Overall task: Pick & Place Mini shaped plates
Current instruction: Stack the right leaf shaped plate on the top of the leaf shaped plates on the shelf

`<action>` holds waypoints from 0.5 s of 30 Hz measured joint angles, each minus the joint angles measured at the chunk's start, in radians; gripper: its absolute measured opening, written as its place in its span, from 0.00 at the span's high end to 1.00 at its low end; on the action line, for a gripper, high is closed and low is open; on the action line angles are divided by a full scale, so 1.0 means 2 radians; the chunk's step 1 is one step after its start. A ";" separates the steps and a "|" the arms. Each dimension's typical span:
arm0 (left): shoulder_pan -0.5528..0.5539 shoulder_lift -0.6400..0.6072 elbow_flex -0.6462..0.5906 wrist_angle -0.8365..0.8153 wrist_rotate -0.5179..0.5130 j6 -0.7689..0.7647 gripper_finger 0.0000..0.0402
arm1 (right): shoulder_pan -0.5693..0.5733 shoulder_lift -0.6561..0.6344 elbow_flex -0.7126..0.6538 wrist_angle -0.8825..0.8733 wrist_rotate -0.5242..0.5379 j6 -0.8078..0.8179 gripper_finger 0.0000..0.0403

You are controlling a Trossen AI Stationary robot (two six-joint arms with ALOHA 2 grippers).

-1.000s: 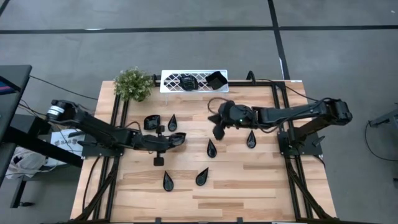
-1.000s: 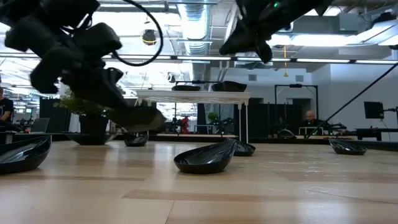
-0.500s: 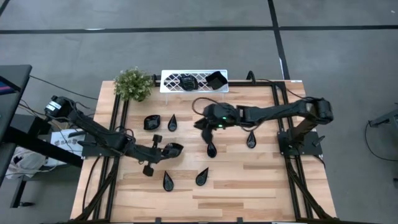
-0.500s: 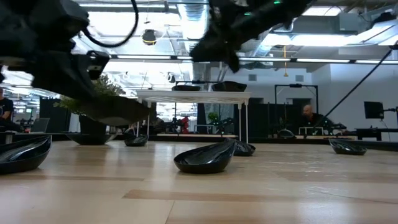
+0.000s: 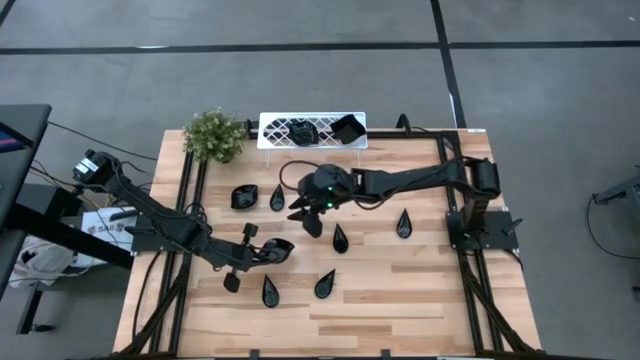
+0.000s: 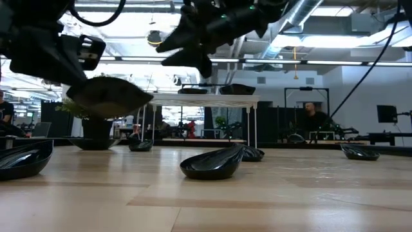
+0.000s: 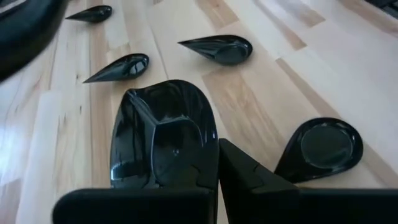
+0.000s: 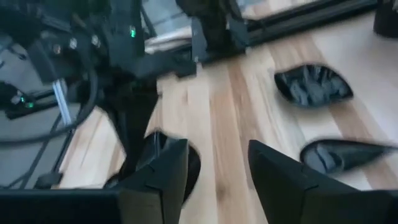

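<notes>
Several glossy black mini plates lie on the wooden table, among them a wavy one (image 5: 243, 197) and teardrops (image 5: 277, 197), (image 5: 340, 238), (image 5: 403, 222), (image 5: 268, 290), (image 5: 325, 284). My left gripper (image 5: 262, 252) sits near the table's middle left, shut on another black plate (image 5: 279, 248), which the low view shows in the air (image 6: 109, 96). My right gripper (image 5: 303, 212) hangs open above the table's middle, high over the wood (image 6: 180, 53), with nothing between its fingers (image 8: 214, 177). The held plate lies just beyond it toward the near edge. My left gripper pinches the plate's near rim (image 7: 189, 177) between its two fingers. The fingers (image 7: 249, 177) come slanting down from the table's left. The plate reaches out ahead of the fingers, hollow side up and roughly level, lifted clear of the table (image 6: 109, 96).
A white lattice tray (image 5: 275, 128) on legs at the far edge carries two black plates (image 5: 300, 131), (image 5: 348, 128). A small green plant (image 5: 215, 135) stands to its left. Bare wood lies along the near edge and at the right.
My left gripper has swung toward the near edge and slightly up with its plate, which stays clear of the table. My right gripper has gone toward the table's left, has dipped, and has opened its fingers.
</notes>
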 joint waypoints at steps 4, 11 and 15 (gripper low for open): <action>-0.003 0.000 0.001 0.000 -0.001 0.000 0.99 | -0.007 0.000 -0.001 -0.001 -0.025 -0.001 0.60; -0.007 -0.001 0.002 0.000 -0.005 0.000 0.99 | -0.004 0.000 -0.001 -0.007 -0.037 -0.001 0.63; -0.007 -0.001 0.002 0.000 -0.006 0.000 0.98 | 0.000 0.000 -0.001 -0.013 -0.037 0.000 0.65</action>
